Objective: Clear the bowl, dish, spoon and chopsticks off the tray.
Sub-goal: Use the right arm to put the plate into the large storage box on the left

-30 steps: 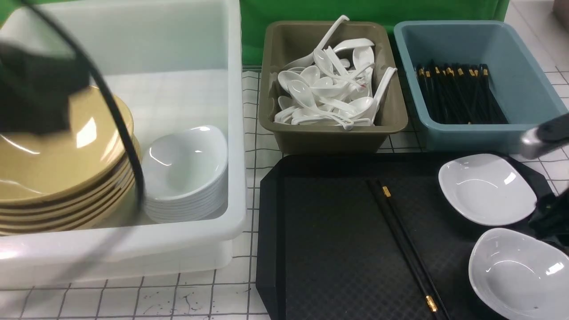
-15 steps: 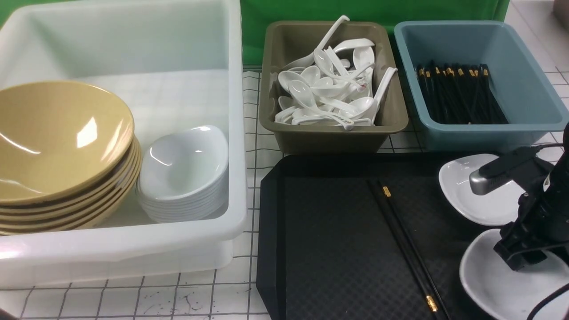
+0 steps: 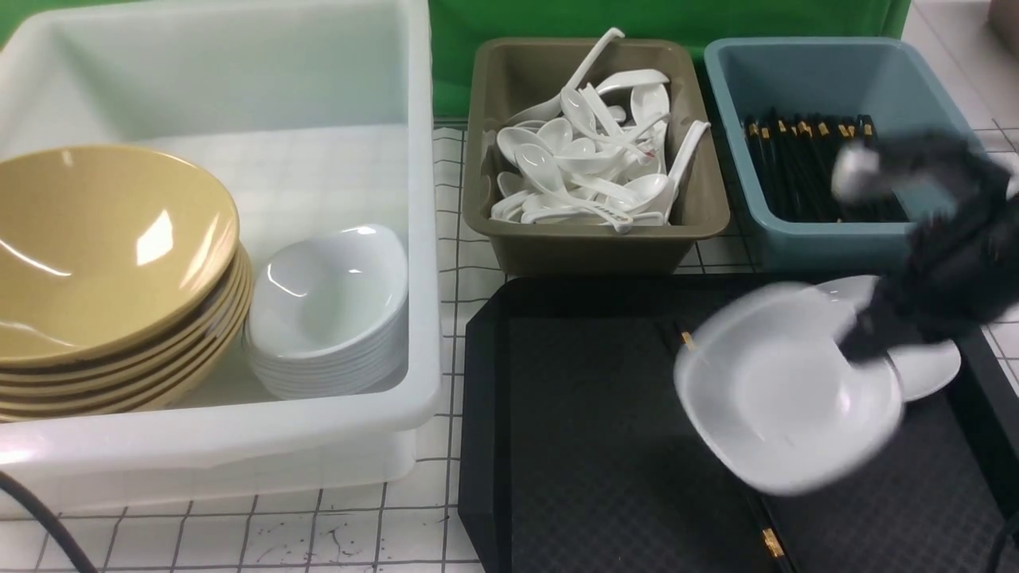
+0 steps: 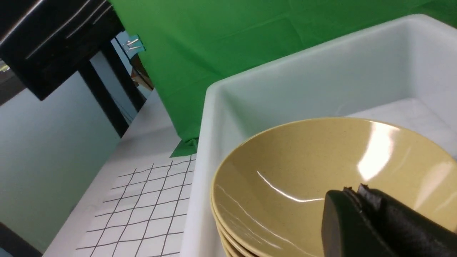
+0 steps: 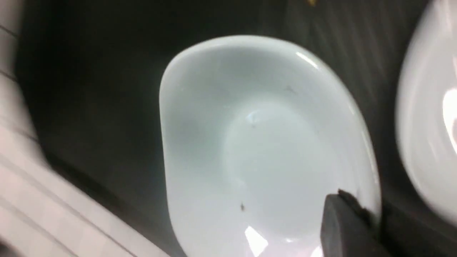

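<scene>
My right gripper (image 3: 864, 342) is shut on the rim of a white dish (image 3: 788, 398) and holds it, blurred, above the black tray (image 3: 581, 446). The right wrist view shows the same dish (image 5: 257, 142) pinched in the gripper (image 5: 371, 214). A second white dish (image 3: 927, 366) lies on the tray behind it. The black chopsticks (image 3: 768, 543) lie on the tray, mostly hidden under the held dish. The mustard bowl (image 3: 103, 239) tops a stack in the white tub. My left gripper (image 4: 351, 191) is shut and empty in front of that bowl (image 4: 303, 167). No spoon shows on the tray.
The white tub (image 3: 318, 430) at the left also holds stacked white dishes (image 3: 330, 310). An olive tub (image 3: 593, 239) holds several white spoons. A blue tub (image 3: 804, 239) holds black chopsticks. A black cable (image 3: 40, 525) crosses the lower left corner.
My right gripper came in over the near dish, shut on its rim and lifted it up and to the left over the tray. The left arm left the front view.
</scene>
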You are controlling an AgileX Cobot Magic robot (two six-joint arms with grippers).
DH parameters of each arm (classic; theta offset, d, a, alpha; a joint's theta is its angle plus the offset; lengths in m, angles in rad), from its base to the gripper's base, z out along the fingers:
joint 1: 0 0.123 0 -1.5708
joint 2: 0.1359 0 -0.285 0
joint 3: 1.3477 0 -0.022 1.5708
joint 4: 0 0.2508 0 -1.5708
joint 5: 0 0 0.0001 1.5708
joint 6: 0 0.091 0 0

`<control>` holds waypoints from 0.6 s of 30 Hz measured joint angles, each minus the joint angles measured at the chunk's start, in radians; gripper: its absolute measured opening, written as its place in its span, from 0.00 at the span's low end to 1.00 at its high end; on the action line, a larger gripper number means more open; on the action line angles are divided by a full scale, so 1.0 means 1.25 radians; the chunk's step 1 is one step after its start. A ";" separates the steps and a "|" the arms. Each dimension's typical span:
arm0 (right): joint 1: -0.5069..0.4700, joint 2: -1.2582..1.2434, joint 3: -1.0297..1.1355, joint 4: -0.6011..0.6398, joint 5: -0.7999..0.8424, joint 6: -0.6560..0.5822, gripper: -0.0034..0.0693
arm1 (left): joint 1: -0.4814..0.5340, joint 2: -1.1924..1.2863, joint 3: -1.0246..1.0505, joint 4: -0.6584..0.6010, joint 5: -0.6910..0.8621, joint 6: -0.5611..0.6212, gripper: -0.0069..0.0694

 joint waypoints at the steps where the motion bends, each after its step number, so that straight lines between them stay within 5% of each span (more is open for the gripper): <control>1: 0.020 -0.010 -0.032 0.037 -0.011 -0.005 0.15 | 0.000 0.000 0.004 0.022 -0.001 -0.027 0.08; 4: 0.099 -0.013 -0.101 0.085 -0.082 -0.007 0.15 | 0.000 0.000 0.014 0.074 -0.014 -0.122 0.08; 5: 0.186 0.005 -0.151 0.102 -0.151 -0.006 0.15 | 0.000 0.000 0.018 0.108 -0.031 -0.182 0.08; 10: 0.371 0.133 -0.287 0.116 -0.271 0.005 0.15 | 0.000 0.000 0.019 0.129 -0.049 -0.232 0.08; 18: 0.432 0.425 -0.585 -0.095 -0.164 0.260 0.17 | 0.000 -0.039 0.021 0.126 -0.050 -0.239 0.08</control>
